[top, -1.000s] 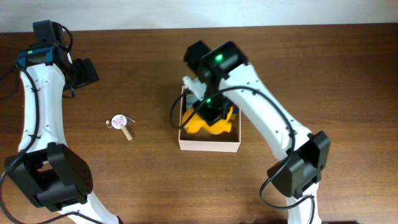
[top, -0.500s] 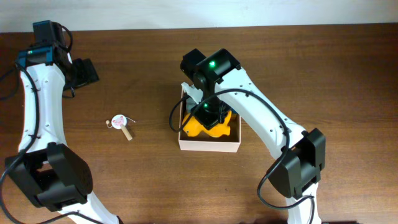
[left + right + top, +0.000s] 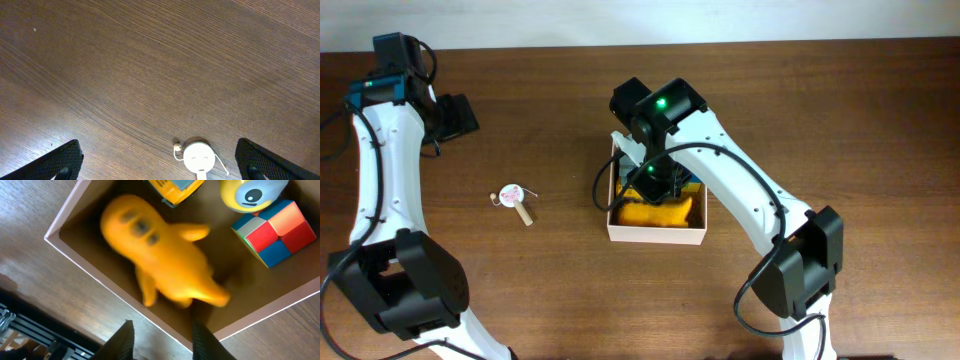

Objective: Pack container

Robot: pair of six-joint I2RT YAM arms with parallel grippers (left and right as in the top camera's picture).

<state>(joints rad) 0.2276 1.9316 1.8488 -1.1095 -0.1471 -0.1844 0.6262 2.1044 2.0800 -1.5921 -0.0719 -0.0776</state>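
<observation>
The right tool (image 3: 162,340) hung over the square, cream-walled cardboard container (image 3: 656,236) at the middle of the dark wooden desk (image 3: 840,120), its fingers apart and holding nothing. Below them a soft yellow figure (image 3: 160,265) lay blurred on the box floor, with a multicoloured cube (image 3: 272,232) beyond it; this was likely the release step. Far off, the left tool (image 3: 162,162) stood wide apart above a small white smiling-face toy (image 3: 198,157), which probably needed grasping next.

Wooden table (image 3: 840,120), pale wall (image 3: 620,20)
Dark brown grained wood fills the view; the cream wall runs along the table's far edge, and soft light glances off its surface.
</observation>
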